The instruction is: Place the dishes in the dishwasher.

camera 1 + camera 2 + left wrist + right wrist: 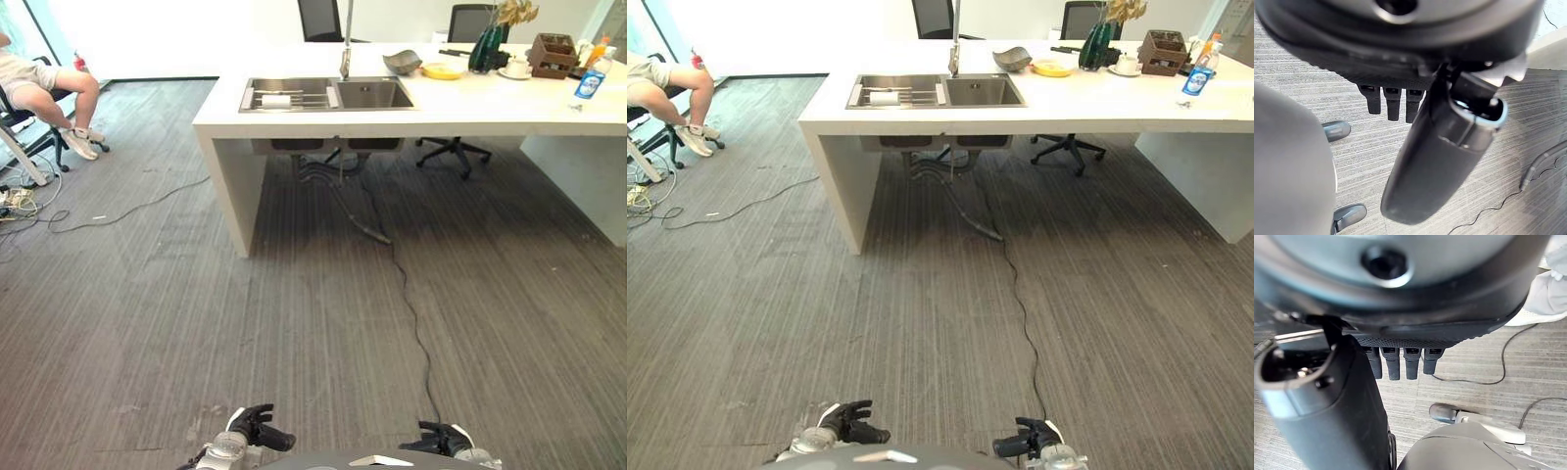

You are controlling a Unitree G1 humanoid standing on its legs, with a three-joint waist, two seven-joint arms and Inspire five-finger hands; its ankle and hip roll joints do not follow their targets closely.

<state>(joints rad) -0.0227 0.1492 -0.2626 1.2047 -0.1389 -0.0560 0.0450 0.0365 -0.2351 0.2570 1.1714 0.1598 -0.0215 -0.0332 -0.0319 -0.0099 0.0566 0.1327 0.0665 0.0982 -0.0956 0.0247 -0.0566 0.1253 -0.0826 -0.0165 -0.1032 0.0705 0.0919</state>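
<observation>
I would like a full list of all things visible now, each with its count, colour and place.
counter: one, white, far across the floor
sink: one, steel, two basins, set in the counter
tap: one, silver, behind the sink
bowl: one, grey, right of the tap
plate: one, yellow, beside the bowl
cup: one, white, on a saucer
bottle: one, blue label, counter's right end
office chairs: two, black, behind the counter
people: two, one seated far left, one standing close by the right hand
left hand: dark, low, relaxed, empty
right hand: dark, low, relaxed, empty
</observation>
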